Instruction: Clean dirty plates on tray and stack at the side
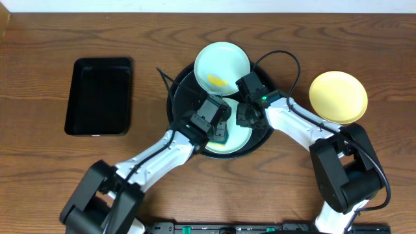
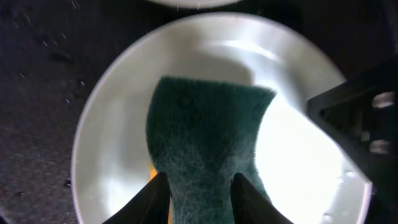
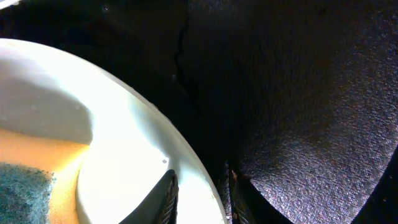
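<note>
Plates first: the smeared blue plate (image 1: 224,62) lay at the far edge of the round tray (image 1: 184,97), overlapping its rim, with a yellow-orange smear (image 1: 218,81) near its lower edge. The lower plate (image 1: 238,140) sat inside the tray on its near side, and that was where both arms met. The left claw (image 2: 200,190) was part open above a green sponge (image 2: 205,130), and the sponge lay loose on that plate's face. From the right, the right claw (image 3: 199,196) straddled the same plate's rim, one finger on the inside and one on the outside against the dark tray floor. Over by the right edge of the counter (image 1: 39,65), the yellow plate (image 1: 338,96) rested alone, well apart from the tray. A rectangular tray (image 1: 99,96) lay toward the left edge.
</note>
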Robot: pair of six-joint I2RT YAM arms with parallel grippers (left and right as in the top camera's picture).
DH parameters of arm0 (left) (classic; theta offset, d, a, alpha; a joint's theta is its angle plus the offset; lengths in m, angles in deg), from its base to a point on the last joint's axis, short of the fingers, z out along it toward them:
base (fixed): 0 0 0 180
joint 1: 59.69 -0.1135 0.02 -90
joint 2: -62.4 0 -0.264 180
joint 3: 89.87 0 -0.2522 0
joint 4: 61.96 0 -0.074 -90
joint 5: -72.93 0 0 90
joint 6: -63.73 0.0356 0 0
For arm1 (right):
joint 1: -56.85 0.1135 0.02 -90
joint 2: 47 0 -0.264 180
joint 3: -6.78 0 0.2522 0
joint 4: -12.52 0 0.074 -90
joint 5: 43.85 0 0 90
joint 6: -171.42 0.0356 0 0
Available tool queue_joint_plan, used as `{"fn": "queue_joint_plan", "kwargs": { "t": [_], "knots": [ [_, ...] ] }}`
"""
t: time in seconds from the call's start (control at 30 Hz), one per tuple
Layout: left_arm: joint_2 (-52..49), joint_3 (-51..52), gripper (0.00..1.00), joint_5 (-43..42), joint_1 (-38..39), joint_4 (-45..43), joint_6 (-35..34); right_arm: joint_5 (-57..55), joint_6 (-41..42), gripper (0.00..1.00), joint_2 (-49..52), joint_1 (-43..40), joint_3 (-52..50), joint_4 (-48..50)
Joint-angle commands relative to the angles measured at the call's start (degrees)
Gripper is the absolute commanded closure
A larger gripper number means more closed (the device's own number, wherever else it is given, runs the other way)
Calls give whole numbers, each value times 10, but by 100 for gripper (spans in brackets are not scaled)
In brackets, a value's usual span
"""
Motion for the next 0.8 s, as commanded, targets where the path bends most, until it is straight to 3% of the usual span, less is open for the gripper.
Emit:
{"fn": "queue_joint_plan", "kwargs": {
  "t": [0.0,0.77],
  "knots": [
    [-20,0,66,1,2,3,10,2,6,75,5,-5,-4,-2],
    [-60,0,65,27,25,3,3,2,6,74,5,-5,-4,0]
  ]
}}
